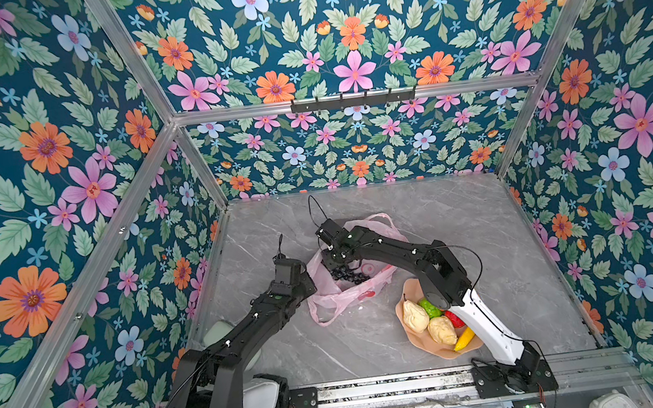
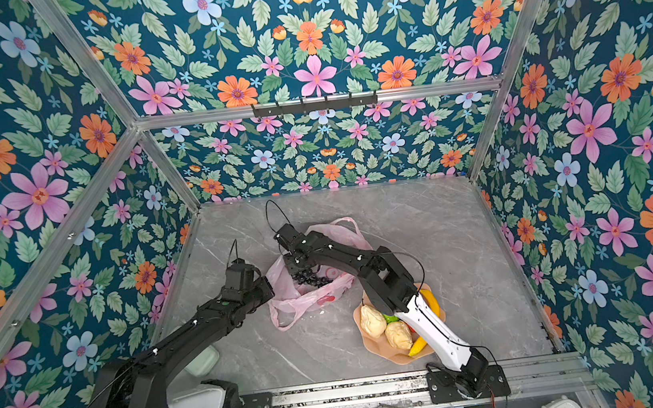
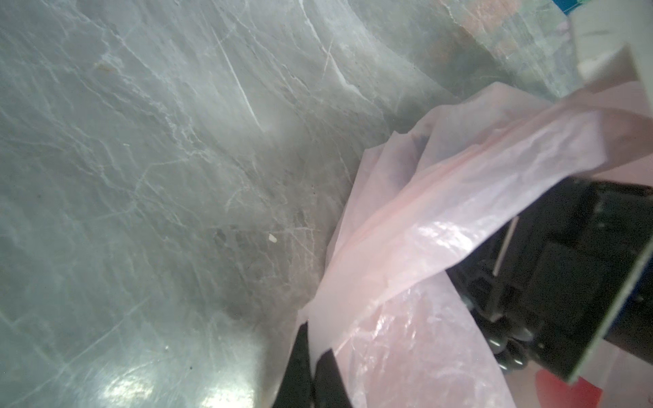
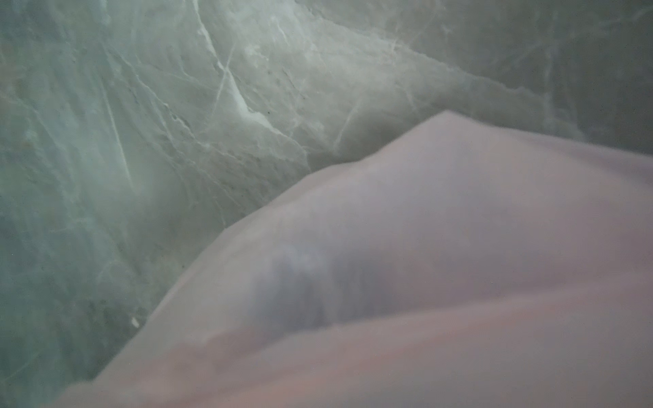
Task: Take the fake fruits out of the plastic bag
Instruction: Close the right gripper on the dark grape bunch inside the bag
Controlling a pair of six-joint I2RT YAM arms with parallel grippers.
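The pink plastic bag lies crumpled mid-table in both top views, its mouth facing the left arm. My left gripper is shut on the film at the bag's edge. My right gripper reaches into the bag from above, right over the dark purple grape bunch; its fingertips are hidden. Pink film covers the lower right of the right wrist view, with a dark shape showing through it. Two cream lumps, a green fruit, a red fruit and the banana lie on the peach plate.
The plate sits under my right forearm, near the front rail. A pale green object lies beneath my left arm. Flowered walls close the table on three sides. Bare marble stretches behind and to the right of the bag.
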